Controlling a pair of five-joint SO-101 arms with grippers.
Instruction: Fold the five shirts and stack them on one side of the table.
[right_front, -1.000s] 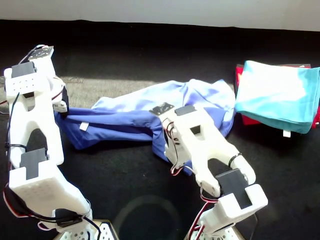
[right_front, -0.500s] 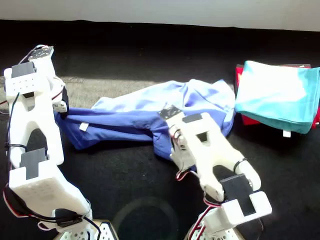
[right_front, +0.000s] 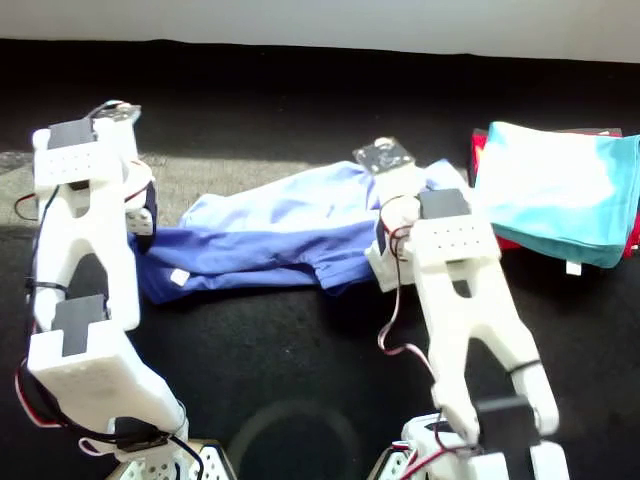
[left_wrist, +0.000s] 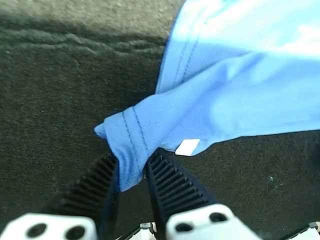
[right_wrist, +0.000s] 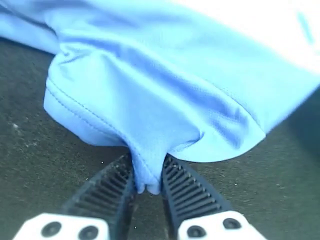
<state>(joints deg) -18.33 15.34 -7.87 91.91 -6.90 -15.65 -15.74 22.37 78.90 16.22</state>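
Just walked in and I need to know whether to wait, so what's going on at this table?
Two robot arms are working on a blue shirt spread across the black table. The left arm has its jaws shut on one end of it, near a small white tag, and the right arm has its jaws shut on a fold nearer the other end. Off to one side, a folded turquoise shirt lies on top of a red shirt.
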